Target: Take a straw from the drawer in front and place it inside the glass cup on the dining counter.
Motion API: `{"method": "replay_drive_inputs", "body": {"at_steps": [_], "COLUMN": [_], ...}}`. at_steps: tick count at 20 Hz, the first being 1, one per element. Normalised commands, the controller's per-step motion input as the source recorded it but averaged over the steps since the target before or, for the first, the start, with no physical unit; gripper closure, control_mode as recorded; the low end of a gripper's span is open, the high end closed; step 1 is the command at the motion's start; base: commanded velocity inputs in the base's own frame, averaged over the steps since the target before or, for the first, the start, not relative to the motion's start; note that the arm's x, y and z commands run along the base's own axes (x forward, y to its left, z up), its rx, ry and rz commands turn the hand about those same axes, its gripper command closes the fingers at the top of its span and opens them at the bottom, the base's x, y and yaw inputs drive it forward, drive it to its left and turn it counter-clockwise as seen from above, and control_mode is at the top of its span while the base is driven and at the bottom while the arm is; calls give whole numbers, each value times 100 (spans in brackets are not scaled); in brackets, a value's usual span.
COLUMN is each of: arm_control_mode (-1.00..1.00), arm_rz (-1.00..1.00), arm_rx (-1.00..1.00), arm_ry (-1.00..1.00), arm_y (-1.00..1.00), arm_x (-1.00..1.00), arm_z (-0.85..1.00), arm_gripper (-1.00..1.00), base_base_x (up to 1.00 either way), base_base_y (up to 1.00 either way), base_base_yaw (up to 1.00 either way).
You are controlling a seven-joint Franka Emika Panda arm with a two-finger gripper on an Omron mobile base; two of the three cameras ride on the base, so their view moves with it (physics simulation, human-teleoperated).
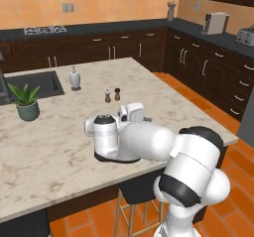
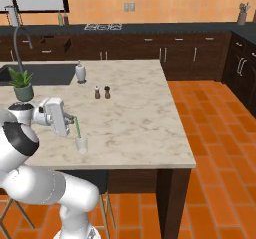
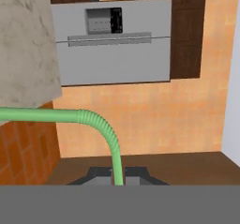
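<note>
Green and thin, the straw [image 2: 78,128] stands upright at lower left of the right base view, its lower end in the glass cup [image 2: 81,144] near the front edge of the dining counter [image 2: 135,118]. The gripper [image 2: 74,120] is closed on the straw's upper part, hand turned sideways just above the cup. In the hand view the straw [image 3: 101,129] rises from the bottom centre and bends off to the left edge. Two pepper shakers [image 2: 102,92] stand further back, mid-counter.

Both base views behind arm, sharing dining counter [image 1: 59,151], hand view sideways
</note>
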Motion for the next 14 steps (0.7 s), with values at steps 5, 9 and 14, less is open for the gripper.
{"method": "replay_drive_inputs", "body": {"at_steps": [5, 9, 14], "arm_control_mode": [-100, -100, -100], "arm_rz": [1, 0, 0], "arm_rx": [0, 0, 0], "arm_ry": [0, 0, 0], "arm_y": [0, 0, 0], "arm_x": [6, 7, 20], "arm_z": [-19, -19, -10], "arm_gripper": [100, 100, 100], "base_base_x": [0, 0, 0], "base_base_y": [0, 0, 0], "base_base_yaw": [0, 0, 0]}}
